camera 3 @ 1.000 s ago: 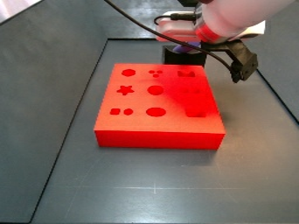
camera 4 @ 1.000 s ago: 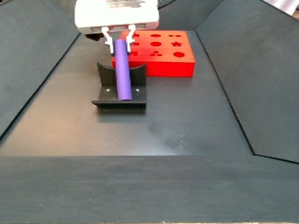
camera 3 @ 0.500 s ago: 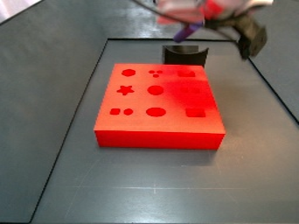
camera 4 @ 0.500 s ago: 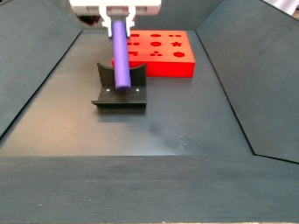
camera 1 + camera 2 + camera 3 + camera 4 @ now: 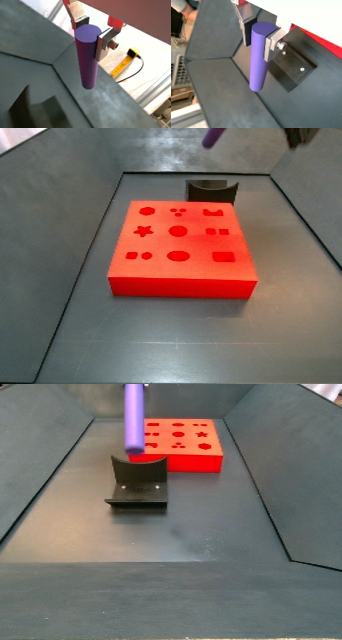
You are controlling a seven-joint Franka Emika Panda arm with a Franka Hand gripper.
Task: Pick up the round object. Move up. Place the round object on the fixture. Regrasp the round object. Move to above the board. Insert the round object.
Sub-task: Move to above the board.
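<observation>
My gripper (image 5: 92, 30) is shut on the top end of the round object (image 5: 87, 60), a smooth purple peg that slants down from the silver fingers (image 5: 272, 42) in both wrist views. In a side view only the peg's lower part (image 5: 134, 416) shows, in the air above the fixture (image 5: 138, 484) and clear of it; the gripper itself is above the picture's edge. Just the peg's tip (image 5: 214, 136) shows over the fixture (image 5: 210, 190). The red board (image 5: 181, 243) with its cut-out holes lies flat beside the fixture, untouched.
Dark sloping walls (image 5: 47, 479) enclose the floor on all sides. The fixture's base plate (image 5: 294, 72) lies below the peg with the board's red edge (image 5: 323, 39) beyond it. A yellow tape and black cable (image 5: 125, 62) lie outside the enclosure.
The gripper has risen with the peg, lifting it off the fixture's notch; the hand has left the top of both side views.
</observation>
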